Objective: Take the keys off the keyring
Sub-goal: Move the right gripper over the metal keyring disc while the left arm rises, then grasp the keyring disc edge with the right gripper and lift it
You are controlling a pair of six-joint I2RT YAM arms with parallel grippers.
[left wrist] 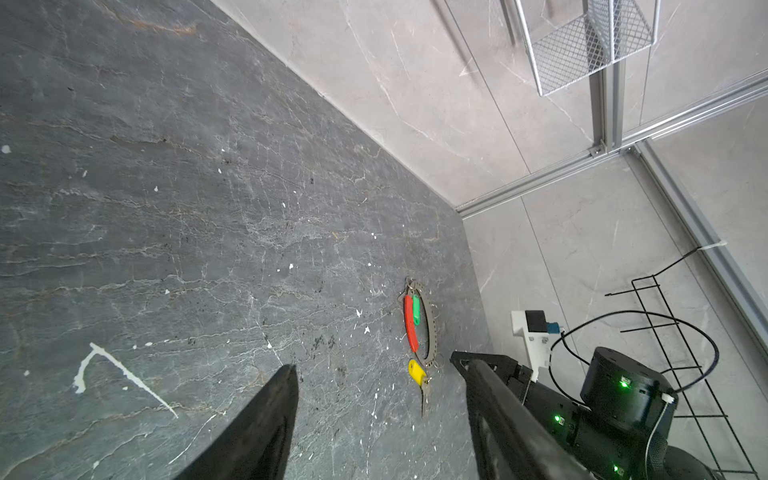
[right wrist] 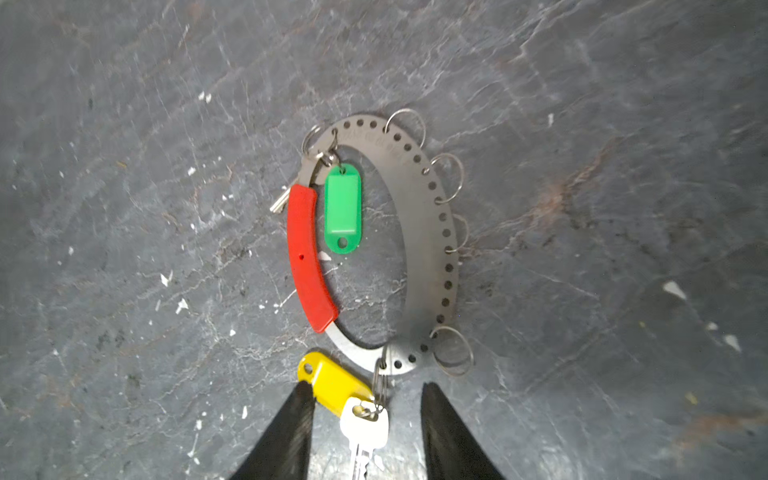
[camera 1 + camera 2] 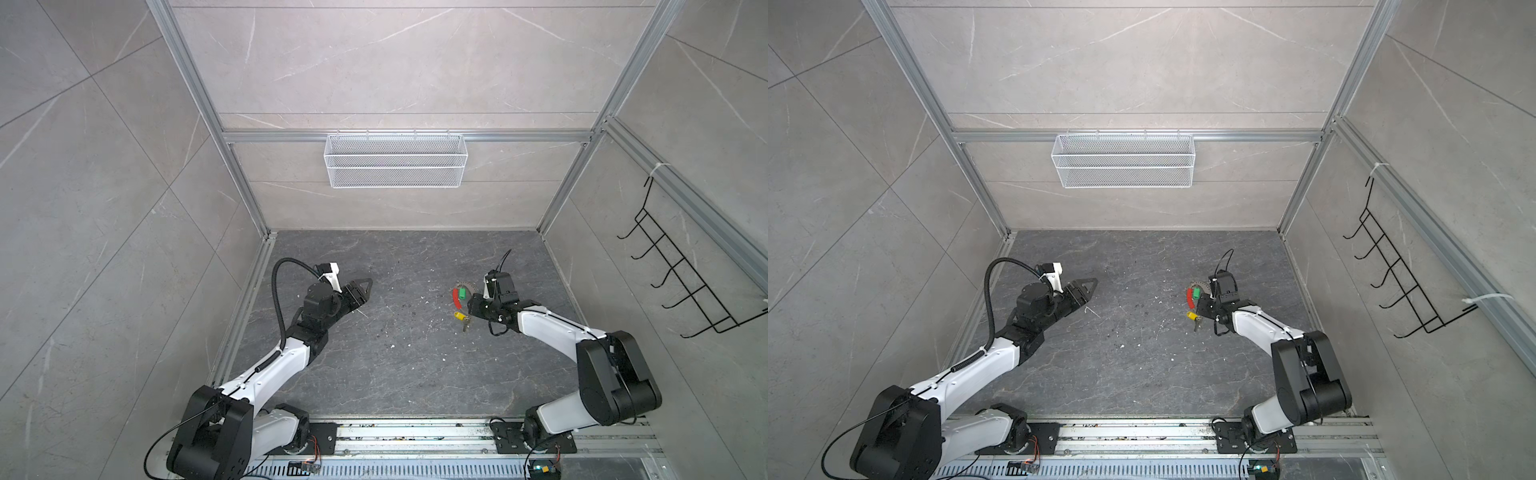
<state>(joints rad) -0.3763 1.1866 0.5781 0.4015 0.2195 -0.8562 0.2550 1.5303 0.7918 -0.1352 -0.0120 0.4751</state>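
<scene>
Keyring (image 2: 430, 249) lies flat on the dark, veined stone-look table (image 3: 395, 374), right of centre in both top views. It is a thin grey metal band, oval as seen, with a row of round holes and several bare wire split rings (image 2: 449, 176) along its outer edge. Faint stamped marks on the band cannot be read. A smooth red plastic segment (image 2: 305, 257) covers one side of it. Green key (image 2: 341, 208) has its flat oblong tag inside the loop, long axis parallel to the red segment. Yellow key (image 3: 459, 316) lies outside the loop's near end, its silver blade pointing to the bottom of the frame. Right pincer (image 2: 365, 388) stands part open astride the yellow key, gripping nothing. Left pincer (image 1: 374, 363), left of centre, is open and empty.
</scene>
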